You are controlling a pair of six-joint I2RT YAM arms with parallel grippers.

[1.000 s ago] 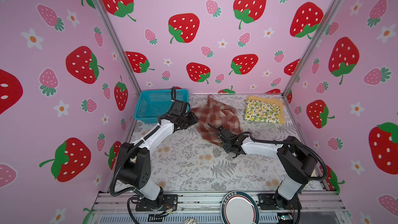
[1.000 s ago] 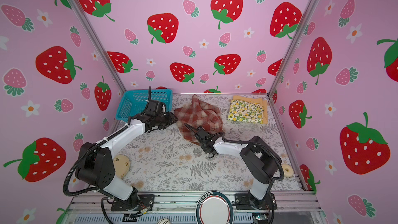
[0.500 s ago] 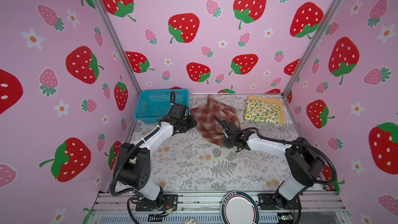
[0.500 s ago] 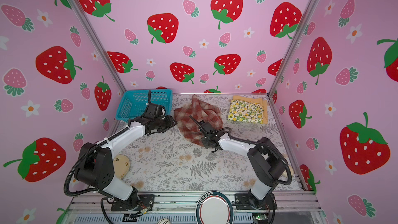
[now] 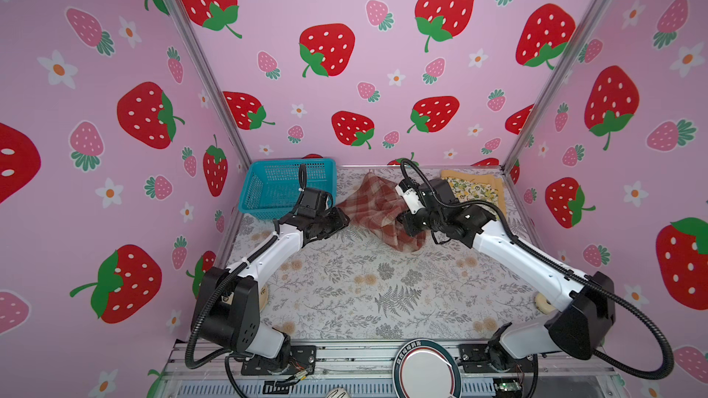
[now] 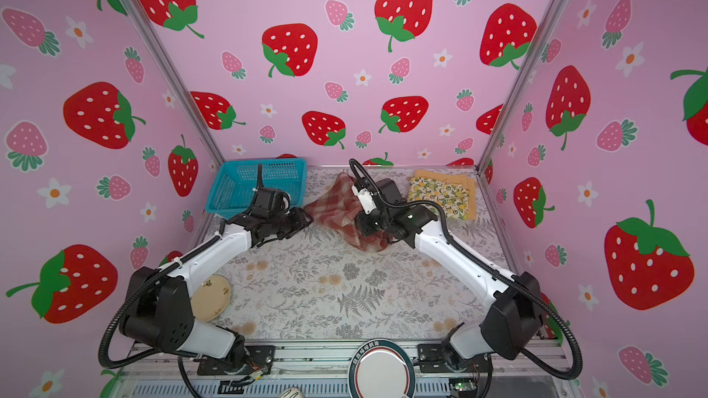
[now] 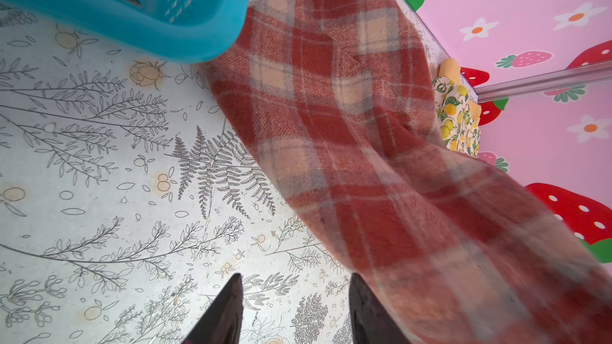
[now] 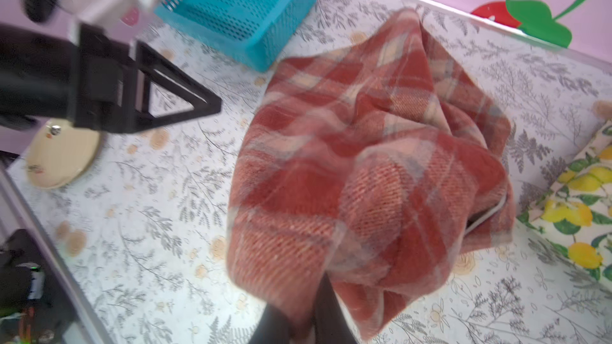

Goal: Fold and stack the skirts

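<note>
Since a second ago: having clamped the right gripper (image 5: 404, 223) onto the near hem of the plaid skirt (image 5: 369, 204), now carrying that hem up and toward the back.

In both top views: keeping the left gripper (image 6: 306, 218) apart and empty, just beside the skirt's left corner near the basket (image 5: 260, 193). Leaving the lemon skirt (image 6: 440, 197) folded on the mustard skirt (image 6: 433, 174) at the back right.

In the left wrist view: hovering over bare table (image 7: 99, 160), jaws apart, plaid just beside one finger.

In the right wrist view: pinching bunched plaid.

Probably working best: pinning that left corner first, then drawing the hem over evenly, avoiding dragging the whole skirt.
</note>
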